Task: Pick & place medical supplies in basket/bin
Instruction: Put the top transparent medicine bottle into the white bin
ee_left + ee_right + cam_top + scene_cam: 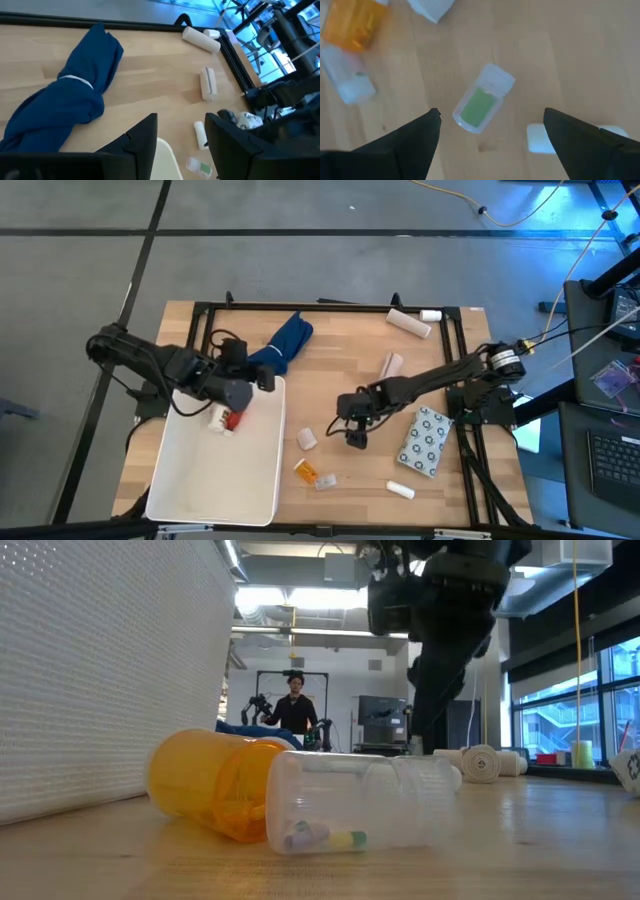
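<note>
Small clear bottle (484, 98) with a green label lies on the table (340, 370), below the right gripper (490, 127), between its spread fingers. Left gripper (232, 388), half spread, holds nothing over the tub (200, 470).

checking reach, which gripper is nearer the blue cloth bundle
Left. The left gripper hovers at the white plastic tub's far rim, right beside the blue cloth bundle; the right gripper hangs open mid-table, well away.

Matt wooden table (340, 395), plastic tub (190, 480)
</note>
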